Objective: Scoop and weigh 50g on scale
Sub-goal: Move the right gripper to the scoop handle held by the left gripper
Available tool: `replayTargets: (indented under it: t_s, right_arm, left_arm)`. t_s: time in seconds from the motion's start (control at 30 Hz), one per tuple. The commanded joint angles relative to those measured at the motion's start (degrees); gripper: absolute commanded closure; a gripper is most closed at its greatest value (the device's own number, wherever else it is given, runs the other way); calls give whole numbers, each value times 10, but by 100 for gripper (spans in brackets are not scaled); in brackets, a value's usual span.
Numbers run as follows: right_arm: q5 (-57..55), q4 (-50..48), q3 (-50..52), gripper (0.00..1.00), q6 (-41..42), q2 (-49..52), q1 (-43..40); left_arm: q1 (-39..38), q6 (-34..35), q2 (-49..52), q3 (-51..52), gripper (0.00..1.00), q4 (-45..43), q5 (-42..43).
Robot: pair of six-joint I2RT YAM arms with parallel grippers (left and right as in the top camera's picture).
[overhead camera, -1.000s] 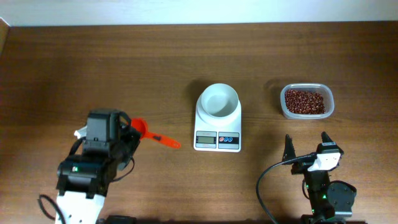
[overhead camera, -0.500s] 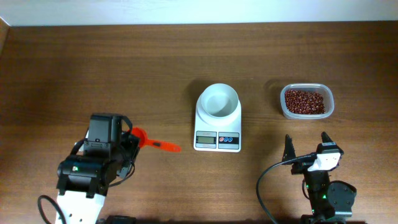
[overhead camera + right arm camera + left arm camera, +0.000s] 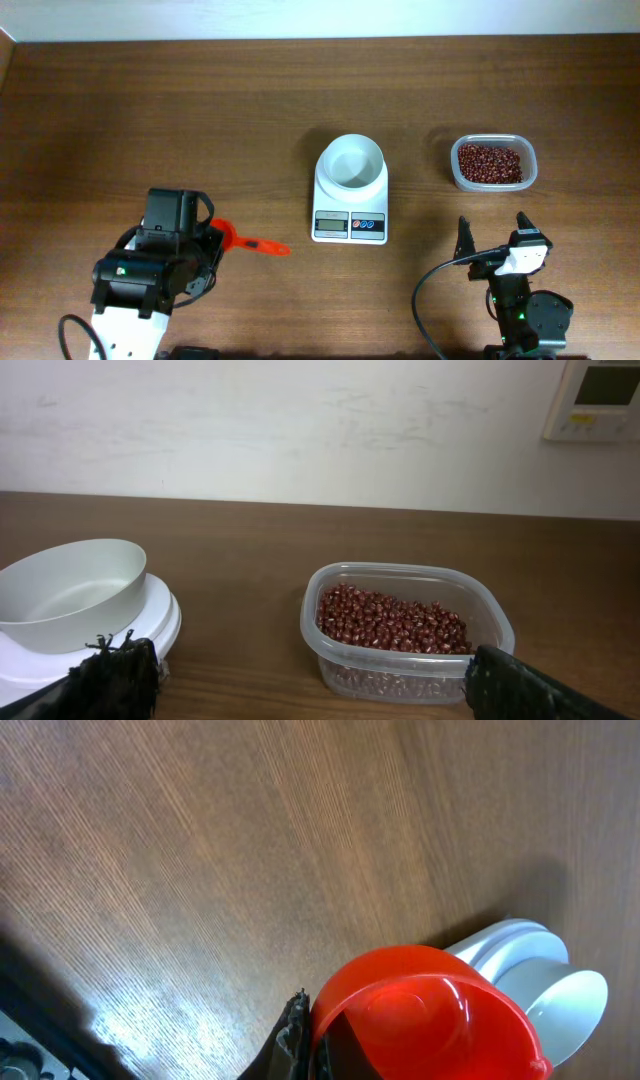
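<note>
In the overhead view, my left gripper [image 3: 214, 240] is shut on a red scoop [image 3: 230, 237] at the front left, its handle pointing right toward the scale [image 3: 350, 224]. The left wrist view shows the scoop's empty red cup [image 3: 425, 1015] pressed against a dark finger [image 3: 295, 1032], with the white bowl [image 3: 560, 1005] beyond it. The scale is white with a grey display, blue buttons and an empty round bowl [image 3: 351, 162] on top. My right gripper [image 3: 494, 233] stands open at the front right, nothing between its fingers [image 3: 115, 680], short of the bean tub.
A clear plastic tub of red-brown beans [image 3: 492, 163] sits to the right of the scale, also in the right wrist view [image 3: 405, 628]. A black cable [image 3: 425, 290] loops beside the right arm. The wooden table [image 3: 200, 110] ends at a white wall behind.
My left arm has drawn back toward the table's front edge with the scoop, and the handle has swung a little. The right arm has not moved.
</note>
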State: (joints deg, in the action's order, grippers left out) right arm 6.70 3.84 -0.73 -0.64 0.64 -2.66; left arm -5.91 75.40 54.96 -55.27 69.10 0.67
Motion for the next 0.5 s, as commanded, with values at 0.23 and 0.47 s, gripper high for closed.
replayTargets:
  t_s: [0.23, 0.47]
  right_arm:
    - [265, -11, 4, 1, 320, -2, 4]
    - [535, -20, 4, 1, 534, -2, 4]
  left_arm:
    - [1, 35, 2, -3, 100, 4, 20]
    - [1, 35, 45, -3, 100, 0, 34]
